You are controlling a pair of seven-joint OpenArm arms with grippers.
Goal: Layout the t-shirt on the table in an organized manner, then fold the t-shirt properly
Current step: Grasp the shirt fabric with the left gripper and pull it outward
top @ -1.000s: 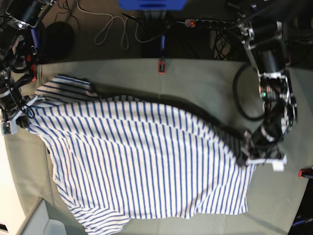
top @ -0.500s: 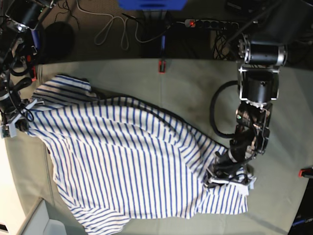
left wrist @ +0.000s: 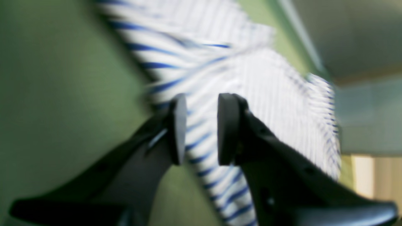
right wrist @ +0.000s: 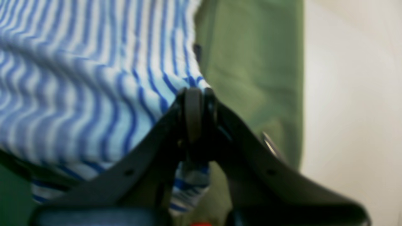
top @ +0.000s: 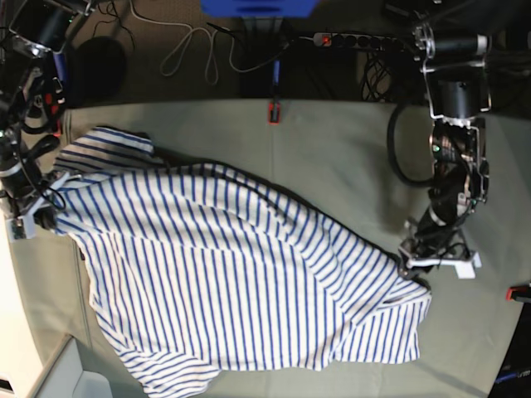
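Note:
The white, blue-striped t-shirt (top: 224,274) lies spread and rumpled across the pale green table (top: 332,149), with a sleeve at the far left and a creased fold near its right edge. At that right edge my left gripper (top: 421,264) hovers. In the left wrist view its fingers (left wrist: 177,125) stand apart, the left gripper (left wrist: 198,103) is open and the t-shirt (left wrist: 251,94) shows blurred beyond the gap. My right gripper (top: 33,214) is at the shirt's left edge. The right wrist view shows the right gripper (right wrist: 194,94) shut on the t-shirt (right wrist: 94,78) hem.
Red clamps sit at the table's back edge (top: 275,112) and right edge (top: 518,292). Cables (top: 191,50) and a power strip (top: 348,39) lie on the dark floor behind. A pale box (top: 75,373) stands at the front left corner.
My left gripper went down-left with the shirt's right edge, then came back up-right and opened. That part of the shirt now lies slack with a fold. The right gripper kept its grip.

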